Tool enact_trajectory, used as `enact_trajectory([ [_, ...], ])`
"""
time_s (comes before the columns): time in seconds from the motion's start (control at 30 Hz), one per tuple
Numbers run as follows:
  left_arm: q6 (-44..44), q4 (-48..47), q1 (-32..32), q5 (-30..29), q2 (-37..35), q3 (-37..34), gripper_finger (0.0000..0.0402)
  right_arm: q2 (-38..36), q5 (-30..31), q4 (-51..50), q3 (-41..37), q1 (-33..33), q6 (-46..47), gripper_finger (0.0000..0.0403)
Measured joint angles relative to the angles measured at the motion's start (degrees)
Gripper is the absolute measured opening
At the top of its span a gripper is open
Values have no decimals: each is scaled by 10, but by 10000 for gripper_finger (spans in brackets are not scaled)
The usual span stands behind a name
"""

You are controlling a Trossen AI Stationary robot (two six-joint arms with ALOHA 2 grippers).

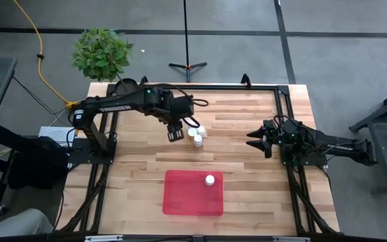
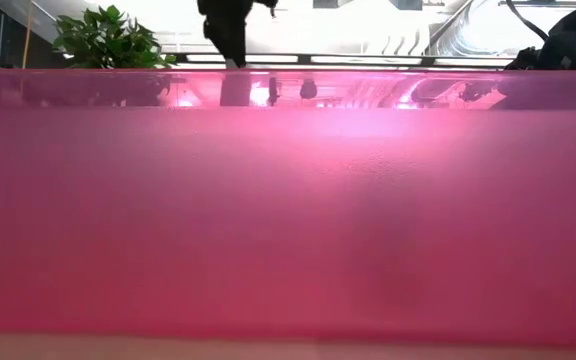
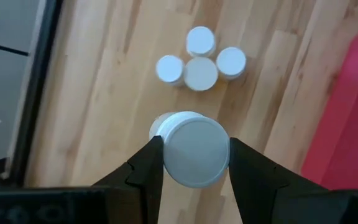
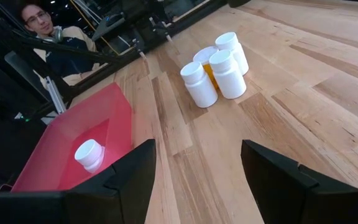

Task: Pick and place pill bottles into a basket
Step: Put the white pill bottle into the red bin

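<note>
You had one bottle (image 1: 209, 179) in the basket (image 1: 180, 200); your left gripper (image 3: 192, 163) was clamped on a second bottle (image 3: 194, 148), four bottles (image 4: 215, 70) waited, right gripper (image 4: 197, 163) idle, fingers apart

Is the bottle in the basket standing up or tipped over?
Upright. The bottle stands in the basket with its white cap up, also seen from above.

Wood table (image 1: 247, 181) w/ red basket (image 1: 180, 198) near front edge, 4 pill bottles (image 1: 197, 136) clustered mid-table.
</note>
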Motion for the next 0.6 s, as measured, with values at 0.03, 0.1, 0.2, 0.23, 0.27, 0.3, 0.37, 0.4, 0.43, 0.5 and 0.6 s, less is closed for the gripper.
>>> enact_trajectory([
  [0.03, 1, -13, 0, -5, 0, 10, 183, 0, 0, 0, 0, 0, 0, 226],
  [0.1, 7, -41, 0, -20, 0, 32, 183, 0, 0, 0, 0, 0, 0, 226],
  [0.2, 9, -70, 0, -41, 0, 66, 183, 0, 0, 0, 0, 0, 9, 226],
  [0.23, 9, -81, 0, -46, 0, 77, 183, 0, 0, 0, 0, 0, 11, 226],
  [0.27, 9, -91, 0, -51, 0, 88, 183, 0, 0, 0, 0, 0, 12, 226],
  [0.3, 9, -96, 0, -59, 0, 99, 183, 0, 0, 0, 0, 0, 12, 226],
  [0.37, 9, -95, 0, -65, -3, 118, 183, 0, 0, 0, 0, 0, 12, 226],
  [0.4, 9, -95, 0, -66, -8, 123, 183, 0, 0, 0, 0, 0, 12, 226],
  [0.43, 9, -98, 0, -66, -11, 131, 183, 0, 0, 0, 0, 0, 13, 226],
  [0.5, 9, -95, 0, -73, -19, 147, 183, 0, 0, 0, 0, 0, 14, 226],
  [0.6, 9, -94, 0, -81, -38, 158, 183, 0, 1, 0, 0, 0, 15, 226],
])
